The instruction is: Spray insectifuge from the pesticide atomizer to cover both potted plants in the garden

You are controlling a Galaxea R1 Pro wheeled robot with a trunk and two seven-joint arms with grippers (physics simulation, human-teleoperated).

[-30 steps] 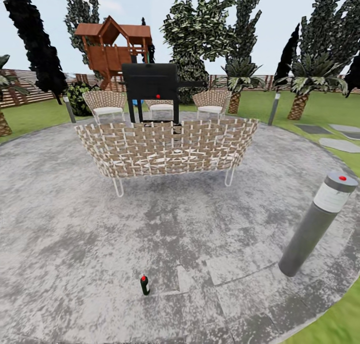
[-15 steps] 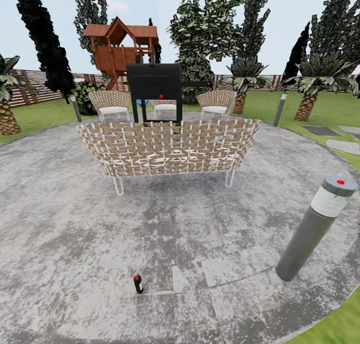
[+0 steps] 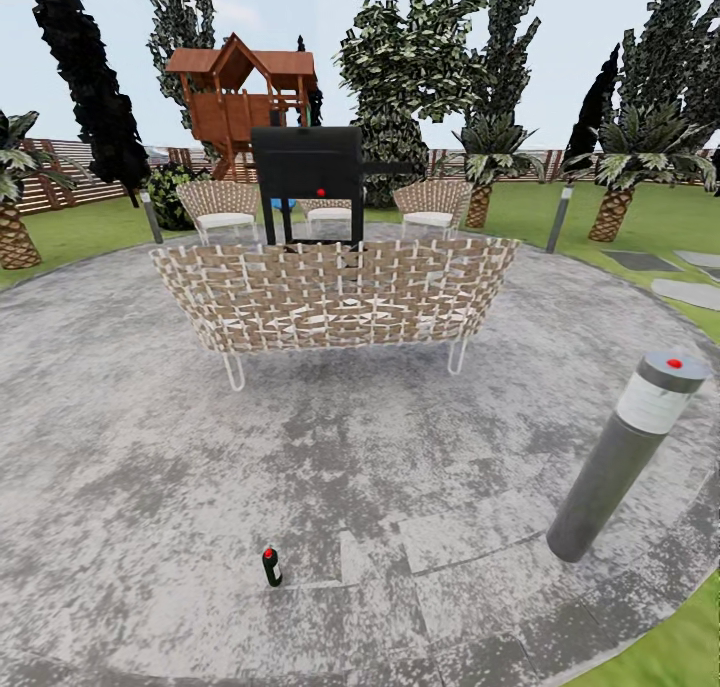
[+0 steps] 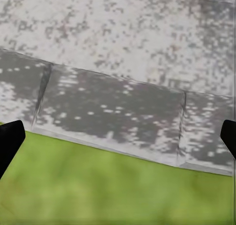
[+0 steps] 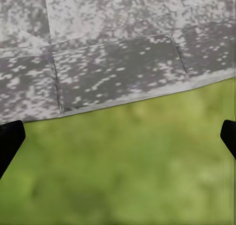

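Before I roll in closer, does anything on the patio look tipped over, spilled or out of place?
Nothing looks spilled or broken. The spray bottle stands upright and alone on the stone patio, an odd spot for it but undamaged. The grey lamp post at the right appears to lean, though that may be lens distortion. The woven sofa sits level.
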